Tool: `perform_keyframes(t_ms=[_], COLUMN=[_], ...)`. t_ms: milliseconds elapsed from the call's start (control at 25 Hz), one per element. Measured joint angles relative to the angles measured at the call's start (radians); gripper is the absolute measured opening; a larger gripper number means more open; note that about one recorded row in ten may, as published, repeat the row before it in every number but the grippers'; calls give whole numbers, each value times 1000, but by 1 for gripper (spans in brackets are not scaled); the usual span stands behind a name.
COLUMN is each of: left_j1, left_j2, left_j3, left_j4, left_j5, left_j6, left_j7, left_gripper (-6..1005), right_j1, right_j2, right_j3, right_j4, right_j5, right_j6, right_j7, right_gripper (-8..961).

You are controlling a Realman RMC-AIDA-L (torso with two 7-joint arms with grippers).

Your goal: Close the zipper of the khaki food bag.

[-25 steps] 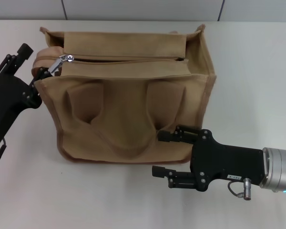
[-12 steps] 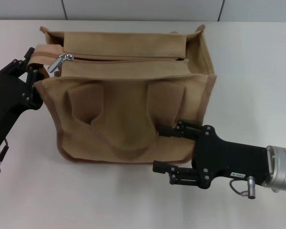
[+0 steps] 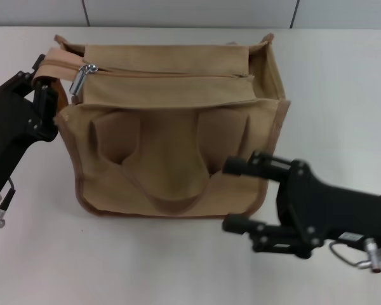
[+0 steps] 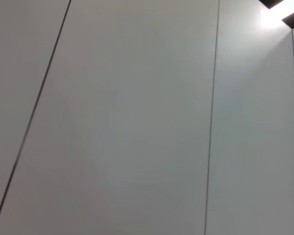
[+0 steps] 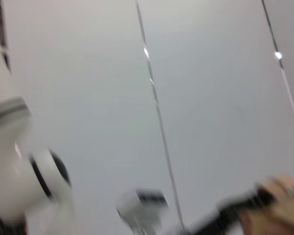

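Nearest the camera, the right gripper (image 3: 236,196) hovered with its two fingers spread apart, the upper one against the khaki food bag's (image 3: 171,133) lower front corner, the lower one over the white table (image 3: 343,95). Farther back, the bag stood at the table's middle. Along its top ran the zipper (image 3: 171,74), its silver slider (image 3: 84,74) at the left end. Beside that end, the left gripper (image 3: 46,95) seemed pinched on the bag's corner fabric, though its fingertips were partly hidden.
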Motion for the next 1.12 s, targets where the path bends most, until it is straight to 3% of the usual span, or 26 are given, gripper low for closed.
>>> perform_keyframes(t_ms=[80, 200, 280, 480, 680, 1120], left_j1=[-11, -15, -43, -77, -78, -89], left_j2=[0, 0, 0, 0, -1, 3], left_j3=[3, 3, 4, 5, -3, -22], left_j4=[-29, -36, -54, -57, -58, -53], left_j5=[6, 10, 52, 112, 111, 107], left_j6=[12, 15, 21, 13, 9, 9], left_j7=[5, 6, 6, 6, 4, 0], left_gripper=[28, 28, 28, 28, 28, 28], right_j1=[31, 71, 142, 218, 262, 276], right_j2=[1, -2, -5, 1, 2, 3], right_j3=[32, 37, 45, 20, -35, -71], right_j4=[-8, -14, -34, -88, -92, -121], right_j5=[67, 98, 101, 97, 101, 98], right_j6=[-46, -11, 112, 295, 340, 363], right_j7=[160, 302, 494, 622, 650, 652], right_gripper=[757, 757, 757, 757, 757, 757])
